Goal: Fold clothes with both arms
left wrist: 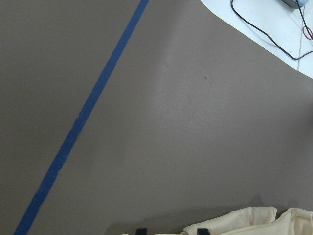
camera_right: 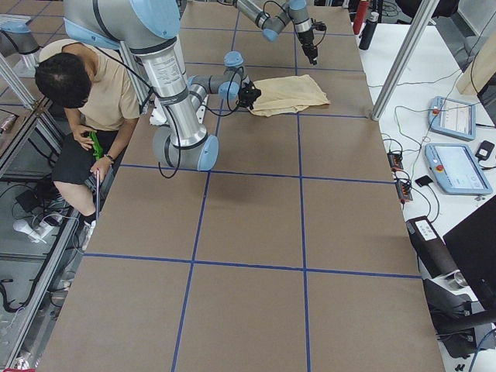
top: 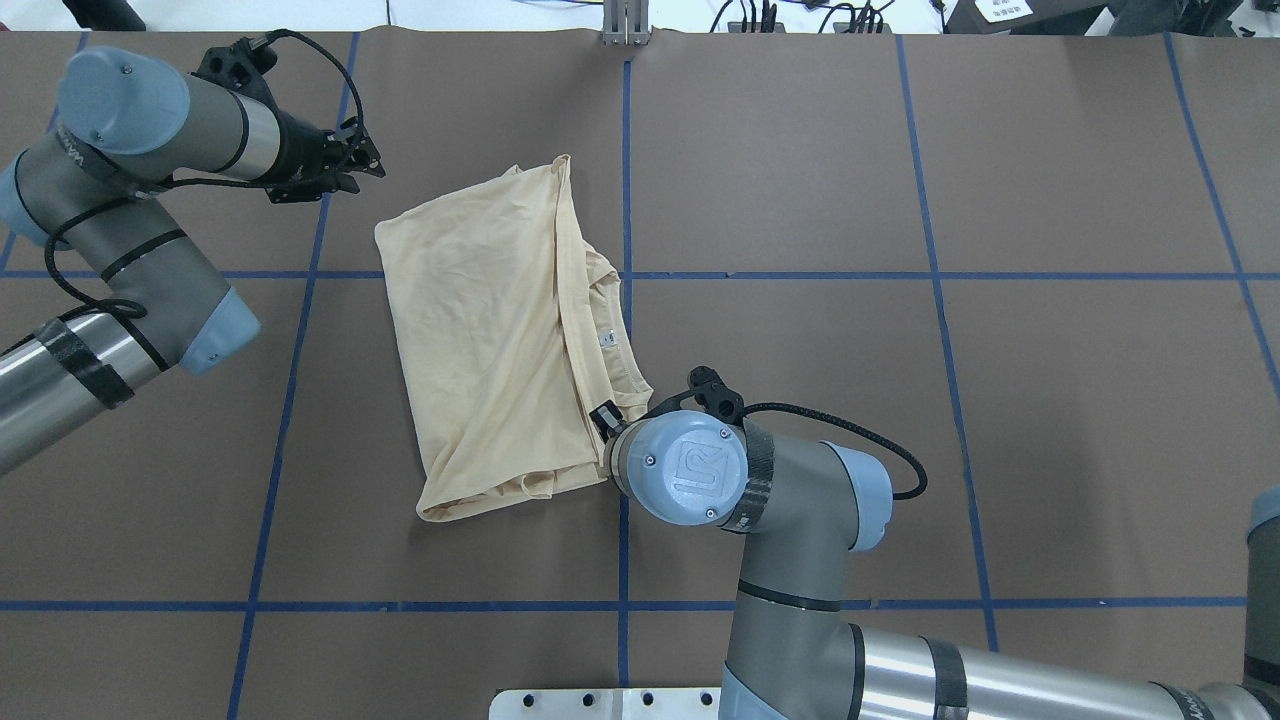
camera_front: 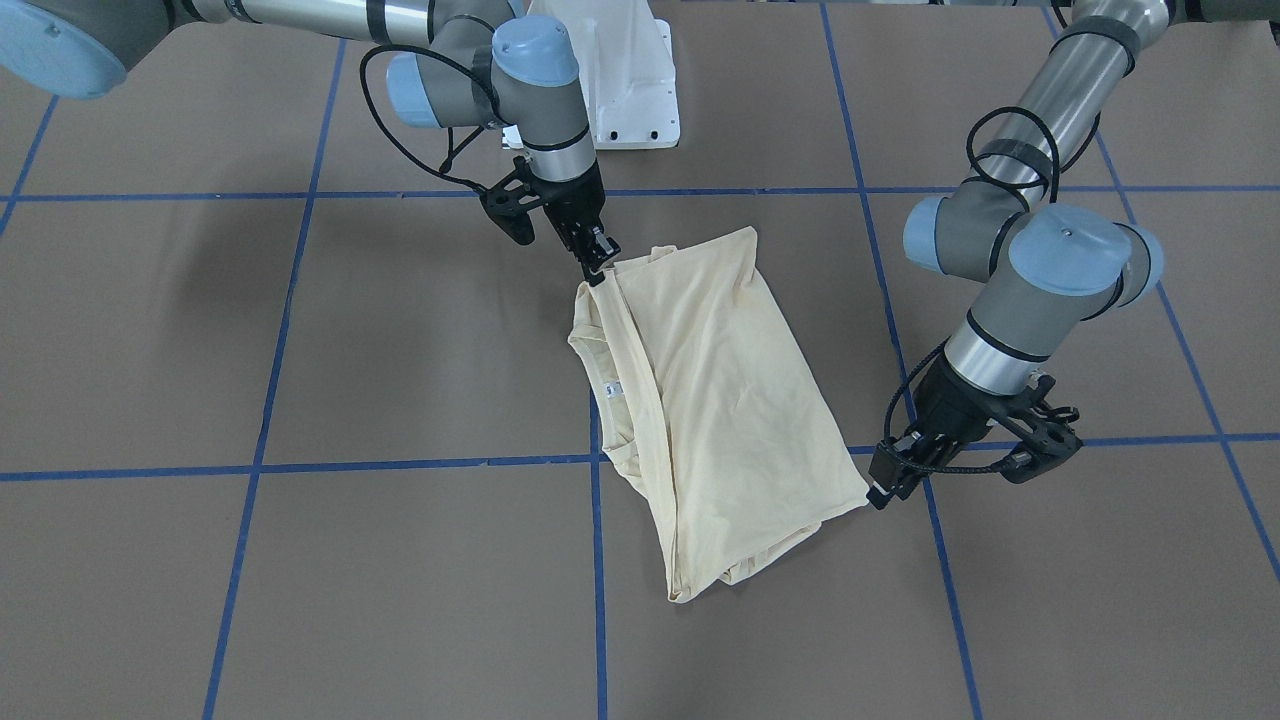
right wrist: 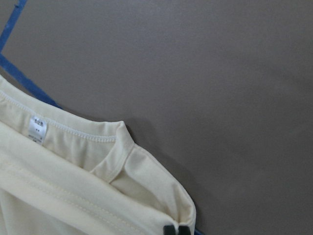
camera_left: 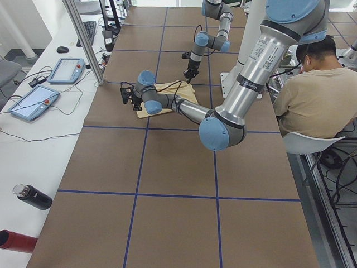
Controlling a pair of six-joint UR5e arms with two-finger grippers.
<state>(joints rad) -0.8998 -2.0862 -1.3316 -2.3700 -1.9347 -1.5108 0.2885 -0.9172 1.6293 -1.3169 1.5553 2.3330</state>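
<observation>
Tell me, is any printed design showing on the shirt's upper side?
No, the overhead view shows the shirt as plain cream fabric with no print.

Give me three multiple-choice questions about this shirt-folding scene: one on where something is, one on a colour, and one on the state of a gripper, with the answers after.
1. Where does the T-shirt lie?
A. Inside a basket.
B. Flat on the brown table, across a blue tape line.
C. Hanging off the table's edge.

2. What colour is the T-shirt?
A. Navy.
B. Red.
C. Pale cream-yellow.

3. How do the right gripper jaws stand?
A. Shut on the T-shirt's edge.
B. Wide open over bare table.
C. Shut on a cup.

Answers:
1 B: the front-facing view shows it flat on the table with the tape line running under it.
2 C: every view shows the cloth as pale cream-yellow.
3 A: the right wrist view shows the fingertips close together on the cloth.
</observation>
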